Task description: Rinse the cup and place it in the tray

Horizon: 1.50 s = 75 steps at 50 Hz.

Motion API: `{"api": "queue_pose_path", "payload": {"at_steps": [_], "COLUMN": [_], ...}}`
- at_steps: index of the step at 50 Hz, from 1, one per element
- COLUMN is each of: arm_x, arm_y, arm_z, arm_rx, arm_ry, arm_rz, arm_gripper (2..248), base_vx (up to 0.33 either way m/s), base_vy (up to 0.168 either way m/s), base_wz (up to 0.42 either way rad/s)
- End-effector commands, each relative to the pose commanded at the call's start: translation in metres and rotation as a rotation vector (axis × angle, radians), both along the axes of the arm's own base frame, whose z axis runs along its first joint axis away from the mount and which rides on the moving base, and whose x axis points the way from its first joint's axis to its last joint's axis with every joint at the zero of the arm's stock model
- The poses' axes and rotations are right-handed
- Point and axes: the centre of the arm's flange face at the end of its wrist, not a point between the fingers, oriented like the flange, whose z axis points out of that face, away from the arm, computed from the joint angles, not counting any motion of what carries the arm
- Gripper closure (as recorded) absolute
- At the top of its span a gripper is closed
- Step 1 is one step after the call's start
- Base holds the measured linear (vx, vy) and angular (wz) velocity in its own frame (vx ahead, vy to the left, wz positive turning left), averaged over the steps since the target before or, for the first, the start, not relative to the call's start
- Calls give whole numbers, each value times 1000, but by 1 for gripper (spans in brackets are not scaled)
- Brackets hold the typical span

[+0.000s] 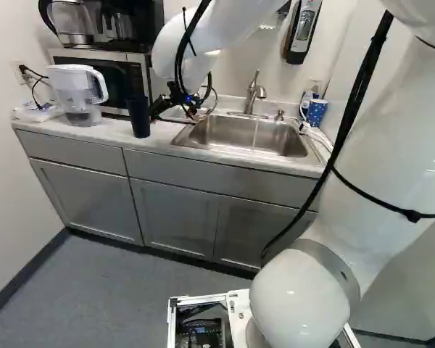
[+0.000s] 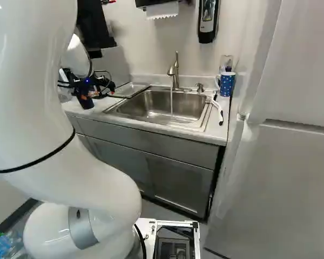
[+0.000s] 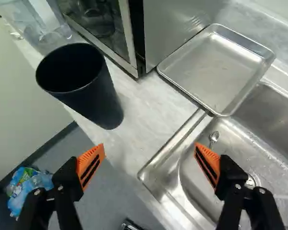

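The gripper (image 1: pixel 175 103) stands open. The dark cup (image 3: pixel 93 91) is upright near the counter's (image 3: pixel 137 112) front edge, left of the sink (image 2: pixel 156 113), where water (image 2: pixel 171 102) runs. The tray (image 3: pixel 213 67) overlaps the sink's left rim.

Dark cup (image 1: pixel 138 117) upright on table (image 1: pixel 163 136), left of centre, beside white-handled pitcher (image 1: pixel 76 90). Microwave (image 1: pixel 109 76) behind, kettle (image 1: pixel 71 20) on top, upper left of frame. Thin stream falls from faucet (image 1: pixel 254 94) into steel sink (image 1: pixel 217 132). Blue mug (image 1: pixel 317 111) right of sink. White arm (image 1: pixel 304 290) fills right side.
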Motion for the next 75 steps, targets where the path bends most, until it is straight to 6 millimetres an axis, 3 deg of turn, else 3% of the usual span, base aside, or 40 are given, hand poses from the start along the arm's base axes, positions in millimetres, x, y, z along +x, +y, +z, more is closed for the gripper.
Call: {"api": "queue_pose_path", "payload": {"at_steps": [37, 75], "arm_x": [-4, 11], "arm_y": [62, 77], "arm_z": [1, -27], "arm_rx": [20, 86], "arm_ry": [-34, -147], "arm_rz": [107, 114], "arm_gripper": [3, 3], "base_vx": [0, 0], "base_vy": [0, 0], "base_wz": [0, 0]}}
